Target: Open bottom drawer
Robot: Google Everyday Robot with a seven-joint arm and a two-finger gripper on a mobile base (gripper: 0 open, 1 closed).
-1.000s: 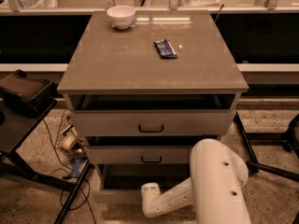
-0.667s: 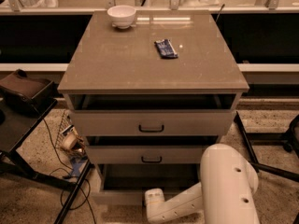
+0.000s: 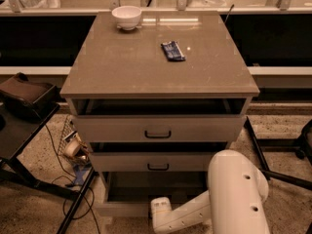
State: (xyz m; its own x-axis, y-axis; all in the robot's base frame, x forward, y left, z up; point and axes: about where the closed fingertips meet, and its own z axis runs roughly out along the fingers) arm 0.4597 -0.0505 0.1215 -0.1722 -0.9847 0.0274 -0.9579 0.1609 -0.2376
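Bottom drawer (image 3: 119,209): where is it seen?

It is seen at the very bottom of the grey-beige cabinet (image 3: 146,77), under the middle drawer (image 3: 122,162) and the top drawer (image 3: 107,129). It is pulled part of the way out, and its front sticks out past the two above it.

And where is the gripper found?

The gripper (image 3: 160,217) is found low down at the end of the white arm (image 3: 236,194), right by the front of the bottom drawer and near the lower edge of the view. Whether it is wide or narrow cannot be told. Whether the drawer's handle is held cannot be told either.

What could go wrong from here?

The hold could be lost if the pull is made at a slant. Then the drawer would be left only part open. It could also get jammed if it is dragged to one side.

Could anything else be hit?

Yes. The black stand leg (image 3: 78,199) and the cables (image 3: 73,152) on the floor are close to the drawer's left corner, so they could be bumped or caught if the drawer is pulled much further. The white bowl (image 3: 126,17) and the blue packet (image 3: 173,50) on top could be shaken if the cabinet is tugged too hard.
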